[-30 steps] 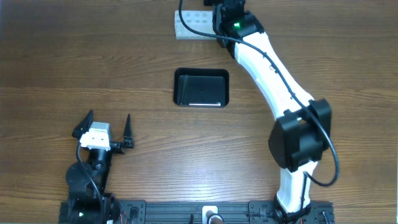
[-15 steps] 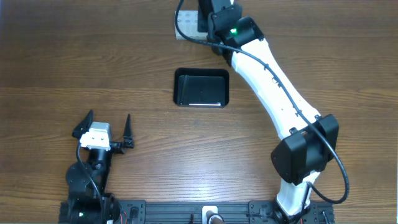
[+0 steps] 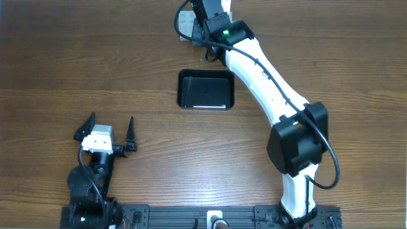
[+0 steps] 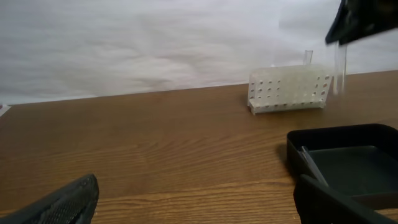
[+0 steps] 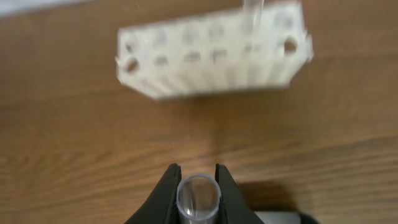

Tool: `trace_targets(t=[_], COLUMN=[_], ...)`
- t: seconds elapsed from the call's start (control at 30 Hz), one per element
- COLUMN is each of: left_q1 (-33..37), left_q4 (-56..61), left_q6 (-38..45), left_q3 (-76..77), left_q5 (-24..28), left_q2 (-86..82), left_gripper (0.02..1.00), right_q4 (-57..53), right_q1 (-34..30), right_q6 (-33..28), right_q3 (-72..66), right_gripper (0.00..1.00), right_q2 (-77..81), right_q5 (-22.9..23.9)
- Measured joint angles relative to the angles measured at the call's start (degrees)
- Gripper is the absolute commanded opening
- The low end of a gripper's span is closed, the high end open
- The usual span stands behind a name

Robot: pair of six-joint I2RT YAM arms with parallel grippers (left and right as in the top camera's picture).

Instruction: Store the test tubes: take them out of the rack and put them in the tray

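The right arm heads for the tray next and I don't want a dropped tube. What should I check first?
1. Clear plastic test tube clamped in right end effector: ok.
2. Held tube out of white perforated plastic rack: ok.
3. Black rectangular plastic tray has free floor: ok.
4. Left end effector open, parked apart from tray: ok.
5. Held tube above tray: not ok, it hangs near the rack.
6. Rack emptied: not ok, another tube stands in it.
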Motion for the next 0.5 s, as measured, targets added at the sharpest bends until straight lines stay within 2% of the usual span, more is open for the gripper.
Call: trace_targets(t=[0.5], left_q1=[0.0], left_q4=[0.0], left_q6=[0.0], left_q3=[0.0], left_q5=[-0.02], left_q2=[0.0], left_gripper=[0.996], right_q4=[-7.89], right_q1=[-0.07], right_q6=[1.86], right_q3=[0.0], right_gripper=[0.009], right_q2=[0.83], right_q5=[-2.84])
